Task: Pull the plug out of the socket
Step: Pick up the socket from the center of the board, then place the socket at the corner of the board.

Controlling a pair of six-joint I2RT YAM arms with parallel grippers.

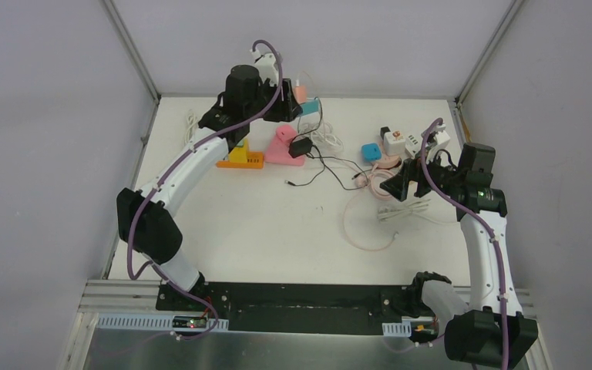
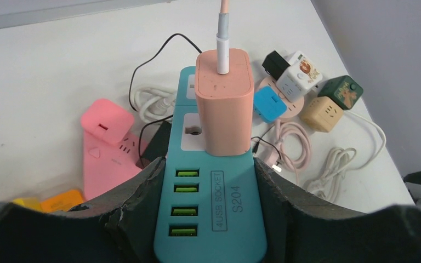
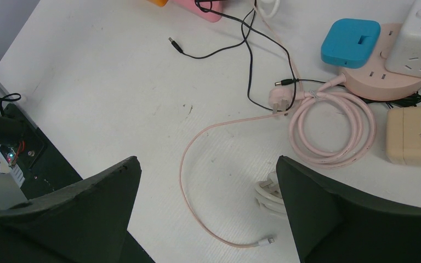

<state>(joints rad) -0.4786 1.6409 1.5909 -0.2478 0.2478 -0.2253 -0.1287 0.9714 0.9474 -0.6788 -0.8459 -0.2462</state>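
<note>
Closest to the left wrist camera, the left gripper point(image 2: 205, 171) has its two dark fingers pressed against both long sides of a teal plastic power strip point(image 2: 211, 233), clamping it at the end with four green USB ports. Just beyond the fingers, a peach-coloured block-shaped plug point(image 2: 223, 104) stands upright in a socket on the strip's face, with a pale cable point(image 2: 223, 33) rising from its top. The plug's long axis runs straight out of the strip's face, so that is likely the direction to pull.

The right gripper point(image 3: 207, 164) hangs wide open and empty above the white table point(image 3: 115, 82), well apart from the plug. That arm is free but farther away. Between them lie a coiled pink cable point(image 3: 331, 129), thin black wires point(image 3: 249, 66), a blue cube adapter point(image 2: 269, 103) and a pink power strip point(image 2: 107, 148) — loose clutter the arm may snag.
</note>
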